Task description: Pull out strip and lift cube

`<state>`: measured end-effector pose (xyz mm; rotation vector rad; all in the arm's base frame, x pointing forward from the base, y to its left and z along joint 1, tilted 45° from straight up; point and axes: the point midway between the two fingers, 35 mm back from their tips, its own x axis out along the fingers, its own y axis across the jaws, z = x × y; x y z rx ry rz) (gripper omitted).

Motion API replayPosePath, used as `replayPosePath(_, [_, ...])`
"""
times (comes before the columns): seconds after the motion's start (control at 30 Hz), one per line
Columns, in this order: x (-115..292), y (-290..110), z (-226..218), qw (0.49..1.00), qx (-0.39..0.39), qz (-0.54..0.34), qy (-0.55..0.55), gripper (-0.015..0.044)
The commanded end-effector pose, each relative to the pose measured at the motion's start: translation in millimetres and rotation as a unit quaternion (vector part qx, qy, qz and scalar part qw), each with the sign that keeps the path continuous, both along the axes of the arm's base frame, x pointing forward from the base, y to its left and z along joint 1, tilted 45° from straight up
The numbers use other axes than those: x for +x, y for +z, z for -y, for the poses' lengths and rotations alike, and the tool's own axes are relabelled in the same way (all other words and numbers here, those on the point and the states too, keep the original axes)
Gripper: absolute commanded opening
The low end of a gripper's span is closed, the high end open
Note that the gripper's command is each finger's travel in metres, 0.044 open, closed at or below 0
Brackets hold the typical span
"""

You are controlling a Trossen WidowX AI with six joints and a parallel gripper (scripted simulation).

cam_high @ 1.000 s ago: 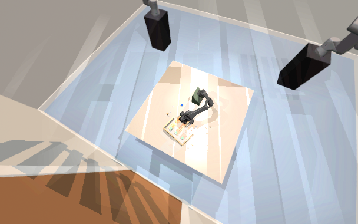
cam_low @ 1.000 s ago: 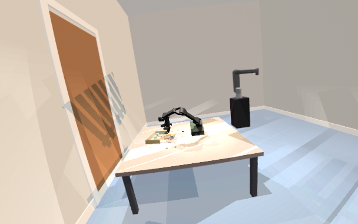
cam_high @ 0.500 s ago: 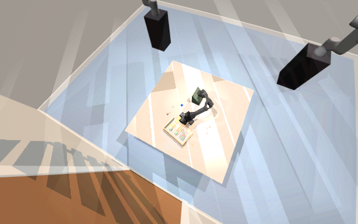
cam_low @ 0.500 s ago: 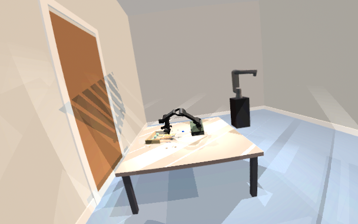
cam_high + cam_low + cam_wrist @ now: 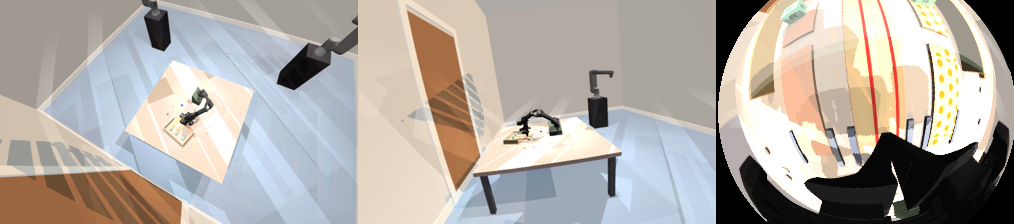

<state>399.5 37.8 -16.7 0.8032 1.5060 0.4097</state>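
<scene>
My gripper (image 5: 885, 136) (image 5: 527, 135) is shut with nothing seen between its fingertips. It points down over the near end of the middle strip; contact cannot be told. This cream strip (image 5: 860, 65) has two red lines and runs unbroken as far as the wrist view shows. The left pink strip (image 5: 796, 80) and right yellow-dotted strip (image 5: 946, 85) each show a gap. Green cubes stand toward the far ends: left (image 5: 793, 12) (image 5: 182, 138), middle (image 5: 176, 133) and right (image 5: 925, 1) (image 5: 171, 128). Their labels are not readable. The middle cube is outside the wrist view.
A shallow tray (image 5: 174, 137) (image 5: 510, 142) with raised walls surrounds the far parts of the strips. Several upright grey-blue pegs, one at the left (image 5: 799, 147), stand near the strips' near ends. A small blue thing (image 5: 181, 105) (image 5: 540, 131) and scattered small bits lie on the table.
</scene>
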Motion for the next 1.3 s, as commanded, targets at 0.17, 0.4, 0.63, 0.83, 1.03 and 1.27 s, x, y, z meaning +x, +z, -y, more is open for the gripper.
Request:
replayPosePath(0.17, [-2.1,-8.8,-13.0,1.0,0.004,-0.003,0.001,0.0])
replayPosePath(0.4, [-2.1,-9.0,-13.2,1.0,0.004,-0.003,0.001,0.0])
replayPosePath(0.63, [-2.0,-9.0,-13.3,1.0,0.004,-0.003,0.001,0.0])
replayPosePath(0.83, [-2.0,-9.4,-13.8,1.0,0.004,-0.003,0.001,0.0])
replayPosePath(1.03, [-2.0,-9.7,-14.1,1.0,0.004,-0.003,0.001,0.0])
replayPosePath(1.27, [-2.0,-9.8,-14.2,1.0,0.004,-0.003,0.001,0.0])
